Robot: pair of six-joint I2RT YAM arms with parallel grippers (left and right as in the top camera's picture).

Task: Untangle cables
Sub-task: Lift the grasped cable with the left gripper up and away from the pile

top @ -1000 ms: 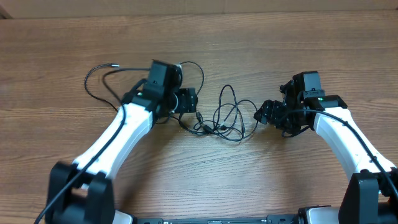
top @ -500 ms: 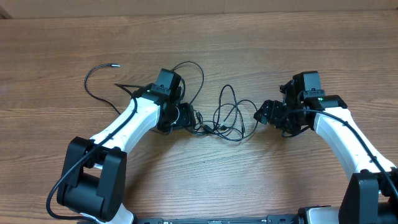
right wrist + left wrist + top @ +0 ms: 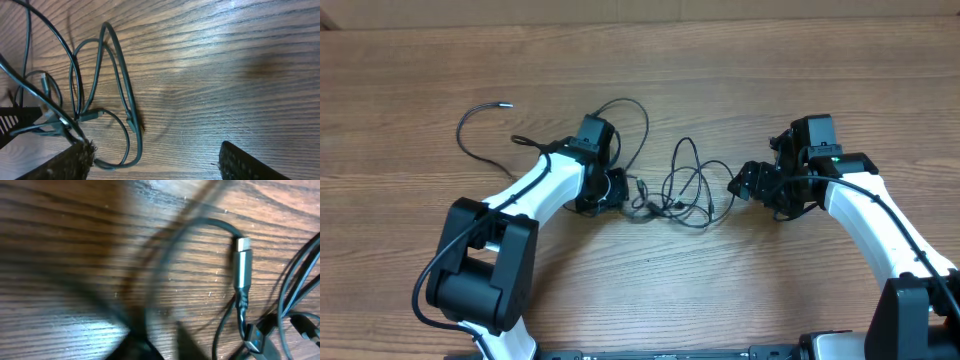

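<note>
The right tool [image 3: 744,183] stands wide. In its wrist view the two fingers [image 3: 245,162] sit at the lower corners with bare counter [image 3: 210,75] between them, and nothing is held. The cables [image 3: 122,105] lie toward the finger at the left of that picture, as several dark loops flat on the wood. One strand runs down to the tip of this finger, but I cannot tell if it touches. Seen from above, this tool is just beside the right edge of the tangle.

The left tool [image 3: 623,190] is low over the counter at the left end of the same tangle. Its fingers show only as dark blurred shapes at the lower edge of its wrist view, with a blurred cord crossing in front, so I cannot tell if it is wide, narrow or holding something. Just ahead of it a silvery plug [image 3: 243,267] lies on the wood, and more strands cross at the right edge.

From above, one strand makes a big loop [image 3: 635,115] beyond the left wrist. A long strand goes out to the left and ends in a small silvery tip [image 3: 505,104], well apart from both tools.
</note>
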